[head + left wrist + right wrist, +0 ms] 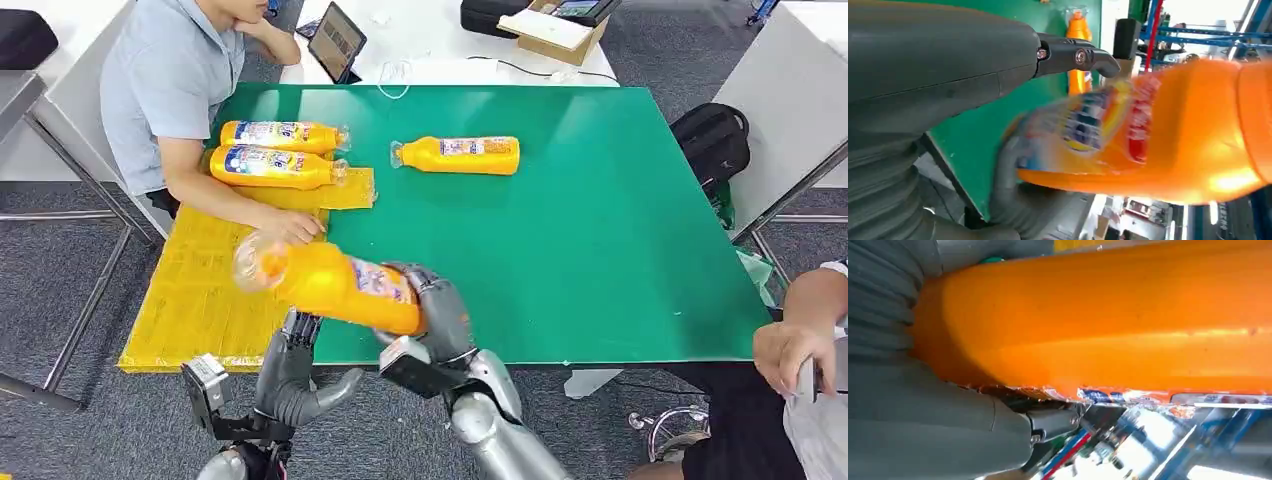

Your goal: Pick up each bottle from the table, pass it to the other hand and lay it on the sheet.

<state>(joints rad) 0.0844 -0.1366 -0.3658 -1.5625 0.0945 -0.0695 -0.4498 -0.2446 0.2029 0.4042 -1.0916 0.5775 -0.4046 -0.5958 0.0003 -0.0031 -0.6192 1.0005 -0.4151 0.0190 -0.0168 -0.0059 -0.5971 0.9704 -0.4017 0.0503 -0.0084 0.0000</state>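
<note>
The right hand is clamped around the base end of an orange bottle, carrying it on its side above the near edge of the green desk, cap end pointing left toward the yellow sheet. The left hand waits just to the left, fingers apart and holding nothing; in the left wrist view the bottle fills the space just beyond those fingers, so this reads as the hand-over step, about to happen. The next move seems to call for the left hand to move in and close around the bottle's middle before the right lets go, then a swing left to lay it on the sheet. Two bottles already lie at the sheet's far end, and one more bottle lies on the desk farther back, not yet fetched. A person's hand rests on the sheet close to where the bottle would land, which may need care. The labels show blue, white and red patches, but motion blur leaves no brand or wording readable in any view.
</note>
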